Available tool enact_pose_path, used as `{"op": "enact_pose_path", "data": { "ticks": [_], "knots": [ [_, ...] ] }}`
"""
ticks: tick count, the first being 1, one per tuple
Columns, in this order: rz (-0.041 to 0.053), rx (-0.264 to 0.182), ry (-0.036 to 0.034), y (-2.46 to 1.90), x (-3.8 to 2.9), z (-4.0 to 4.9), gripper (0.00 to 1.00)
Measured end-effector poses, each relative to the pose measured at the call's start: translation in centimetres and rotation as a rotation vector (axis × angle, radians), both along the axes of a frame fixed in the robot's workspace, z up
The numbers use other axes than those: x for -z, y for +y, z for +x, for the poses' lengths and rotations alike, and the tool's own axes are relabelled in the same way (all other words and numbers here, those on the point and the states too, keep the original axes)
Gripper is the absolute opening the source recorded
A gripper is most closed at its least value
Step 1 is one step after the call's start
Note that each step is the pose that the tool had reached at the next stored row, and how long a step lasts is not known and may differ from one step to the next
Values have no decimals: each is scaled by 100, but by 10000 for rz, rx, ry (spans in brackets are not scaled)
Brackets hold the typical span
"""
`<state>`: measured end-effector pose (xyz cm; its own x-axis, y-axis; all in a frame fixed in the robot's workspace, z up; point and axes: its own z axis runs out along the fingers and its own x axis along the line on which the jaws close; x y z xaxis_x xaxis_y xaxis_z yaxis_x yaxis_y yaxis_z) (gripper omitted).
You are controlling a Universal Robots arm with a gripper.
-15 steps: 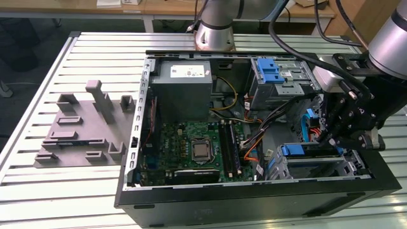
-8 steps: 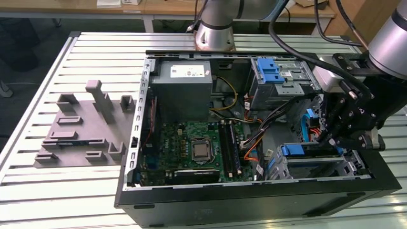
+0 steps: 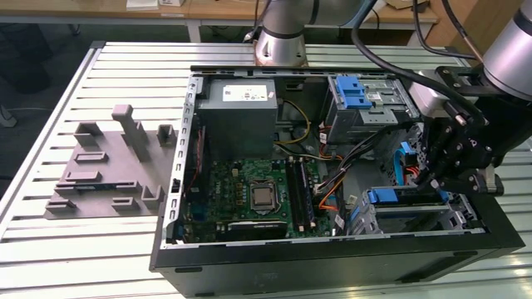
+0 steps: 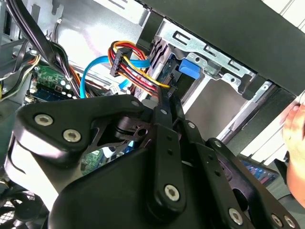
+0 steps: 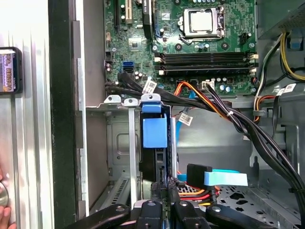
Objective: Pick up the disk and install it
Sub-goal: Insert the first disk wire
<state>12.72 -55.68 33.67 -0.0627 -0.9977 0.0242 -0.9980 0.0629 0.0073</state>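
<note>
1. We see the slatted aluminium worktop (image 3: 50, 112) carrying an open black tower computer case (image 3: 332, 261) across its middle, reaching toward the edge at the exterior view's right.
2. The robot arm (image 3: 287, 31) rises from the far edge of the worktop, just behind the case.
3. A grey moulded fixture plate (image 3: 104, 168) lies on the worktop beside the case, on the exterior view's left, apart from it.
4. Inside the case, the grey power supply box (image 3: 239, 115) sits at the far wall, with the green motherboard (image 3: 249, 199) nearer us and its bare processor (image 5: 204, 21) at centre.
5. A silver drive cage (image 3: 365, 103) with a blue latch occupies the far corner of the case, on the exterior view's right.
6. The gripper (image 3: 445, 180) hangs inside the case over the lower drive bay (image 5: 121, 143), at the near corner on the exterior view's right.
7. The disk (image 5: 159, 157) stands on edge in that bay, blue carrier tab (image 5: 155, 129) outward; in both wrist views the black fingers (image 4: 167, 102) are pressed close together onto its edge.
8. Red, yellow and black power leads (image 4: 136, 67) and a blue data cable (image 4: 93, 69) run just beside the disk.
9. A person's hand (image 4: 295, 131) shows outside the case wall.
</note>
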Motion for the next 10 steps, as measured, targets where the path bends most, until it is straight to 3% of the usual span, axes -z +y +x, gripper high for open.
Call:
{"op": "enact_pose_path", "data": {
  "ticks": [10],
  "knots": [
    [5,70,3,14,25,0,16]
  ]
}}
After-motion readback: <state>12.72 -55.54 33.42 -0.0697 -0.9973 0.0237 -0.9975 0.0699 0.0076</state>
